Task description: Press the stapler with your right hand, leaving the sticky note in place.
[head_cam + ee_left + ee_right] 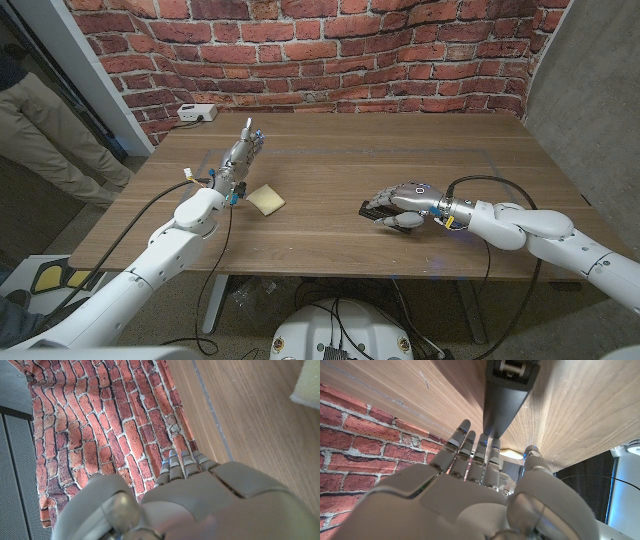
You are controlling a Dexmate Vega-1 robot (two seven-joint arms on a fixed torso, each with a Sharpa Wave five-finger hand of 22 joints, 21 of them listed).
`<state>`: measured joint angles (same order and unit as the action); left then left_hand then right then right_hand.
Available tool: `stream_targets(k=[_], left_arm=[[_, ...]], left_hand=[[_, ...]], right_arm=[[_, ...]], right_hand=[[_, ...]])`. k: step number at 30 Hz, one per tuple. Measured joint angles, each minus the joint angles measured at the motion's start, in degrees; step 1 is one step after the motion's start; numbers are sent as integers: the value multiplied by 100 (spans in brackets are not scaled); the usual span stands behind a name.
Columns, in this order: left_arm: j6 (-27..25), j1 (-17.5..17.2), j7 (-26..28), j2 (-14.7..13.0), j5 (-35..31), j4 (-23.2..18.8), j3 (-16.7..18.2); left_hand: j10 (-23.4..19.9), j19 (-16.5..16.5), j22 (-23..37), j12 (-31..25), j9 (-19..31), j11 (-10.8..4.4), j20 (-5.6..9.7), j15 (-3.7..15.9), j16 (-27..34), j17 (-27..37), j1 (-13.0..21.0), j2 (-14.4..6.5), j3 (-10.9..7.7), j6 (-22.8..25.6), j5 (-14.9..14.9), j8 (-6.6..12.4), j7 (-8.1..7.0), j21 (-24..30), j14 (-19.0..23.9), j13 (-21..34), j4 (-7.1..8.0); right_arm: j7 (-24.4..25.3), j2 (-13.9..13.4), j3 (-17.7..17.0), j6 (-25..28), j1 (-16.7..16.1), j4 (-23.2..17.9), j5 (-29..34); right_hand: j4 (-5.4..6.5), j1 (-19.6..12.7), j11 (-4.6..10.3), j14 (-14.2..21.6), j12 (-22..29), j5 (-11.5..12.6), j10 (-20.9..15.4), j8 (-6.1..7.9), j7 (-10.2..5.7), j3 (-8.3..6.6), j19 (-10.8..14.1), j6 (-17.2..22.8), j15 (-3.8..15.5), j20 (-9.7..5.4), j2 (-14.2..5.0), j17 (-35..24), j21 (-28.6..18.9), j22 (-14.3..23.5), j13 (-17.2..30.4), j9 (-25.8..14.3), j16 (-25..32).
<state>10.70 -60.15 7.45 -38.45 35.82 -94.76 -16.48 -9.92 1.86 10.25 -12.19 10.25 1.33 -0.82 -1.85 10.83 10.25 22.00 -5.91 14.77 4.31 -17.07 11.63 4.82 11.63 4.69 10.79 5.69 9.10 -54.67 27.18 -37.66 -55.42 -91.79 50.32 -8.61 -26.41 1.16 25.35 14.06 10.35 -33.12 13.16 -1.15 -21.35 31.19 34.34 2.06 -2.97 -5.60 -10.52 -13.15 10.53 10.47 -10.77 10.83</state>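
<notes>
Stapler [378, 211], black, lies on my counter [400, 170] at about four o'clock from its middle, and my right hand [405, 205] covers most of it. In the right wrist view the stapler's [502, 397] dark body runs away past my fingers [470, 445], which reach along it side by side; whether they press down or merely rest on it I cannot tell.

Going down in size: the counter is wooden, with a brick wall [330, 50] behind it at twelve o'clock. My left hand [240, 155] stands raised over the counter at ten o'clock, fingers straight and close together, holding nothing. Just beside it, at about nine o'clock from the counter's middle, lies the pale yellow sticky note [266, 199], well apart from the stapler. A small white box [195, 113] sits at the far left corner. I see no containers.
</notes>
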Motion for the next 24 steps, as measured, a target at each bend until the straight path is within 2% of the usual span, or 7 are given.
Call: stream_targets(k=[9,24], left_arm=[[0,-7,16,-4,-12,-30,-4],[-6,10,18,-2,-36,-41,-17]], left_hand=[[0,0,0,0,0,0,0,0,-6,0,0,0,0,31,0,0,-31,0,0,0,0],[0,32,0,39,0,0,-31,20,-6,0,0,0,23,62,0,0,1,0,21,0,24]], right_arm=[[0,-21,-12,0,-17,-9,-1],[174,-68,-147,37,-110,-170,4]], right_hand=[[0,0,0,0,-25,0,0,-1,1,0,-1,-4,0,0,0,0,0,0,1,1,0],[24,0,10,21,-25,0,-14,-25,-21,-24,-1,-27,20,1,0,0,0,0,6,-22,0]])
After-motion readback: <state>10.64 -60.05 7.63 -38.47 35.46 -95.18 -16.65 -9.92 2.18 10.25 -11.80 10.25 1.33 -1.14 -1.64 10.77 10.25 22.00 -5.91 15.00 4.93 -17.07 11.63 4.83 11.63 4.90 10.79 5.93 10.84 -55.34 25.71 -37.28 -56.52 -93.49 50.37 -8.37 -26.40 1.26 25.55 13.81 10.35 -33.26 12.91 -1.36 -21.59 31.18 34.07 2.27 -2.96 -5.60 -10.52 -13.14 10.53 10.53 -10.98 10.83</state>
